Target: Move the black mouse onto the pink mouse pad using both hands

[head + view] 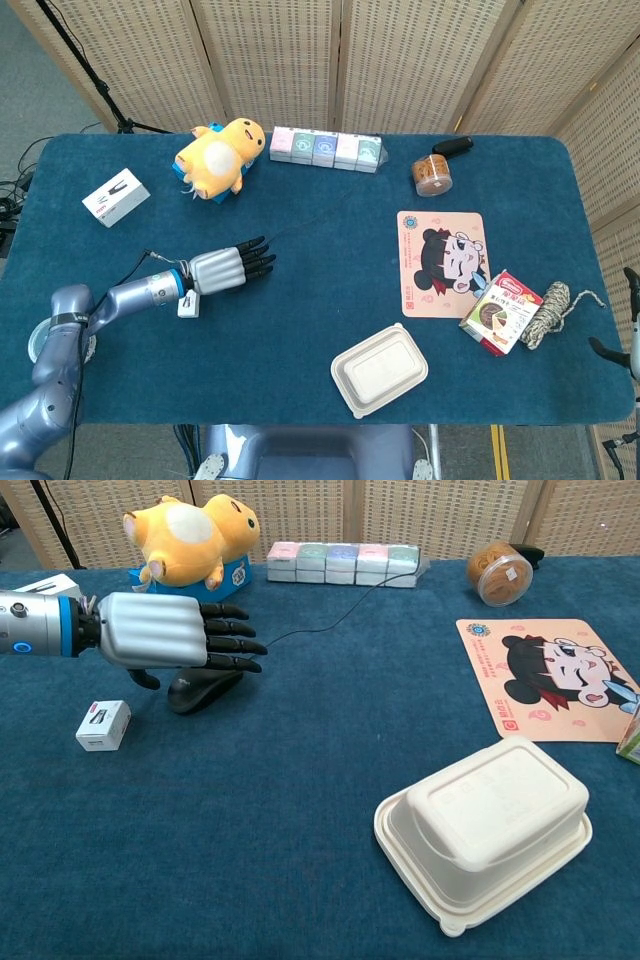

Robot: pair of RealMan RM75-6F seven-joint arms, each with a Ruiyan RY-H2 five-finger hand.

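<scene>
1 left hand flat, palm-down over black mouse.

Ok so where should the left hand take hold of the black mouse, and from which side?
Probably from above, across the black mouse's domed body, fingers on its two long sides. It lies flat, cord trailing off its far end, and the left hand hovers right over it.

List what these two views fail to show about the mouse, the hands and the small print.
- Black mouse: almost wholly hidden under the left hand in the head view; the chest view shows most of it but not its far end, so contact cannot be judged.
- Right hand: cut off by the head view's right edge; absent from the chest view.
- Small white box: label too small to read.
</scene>
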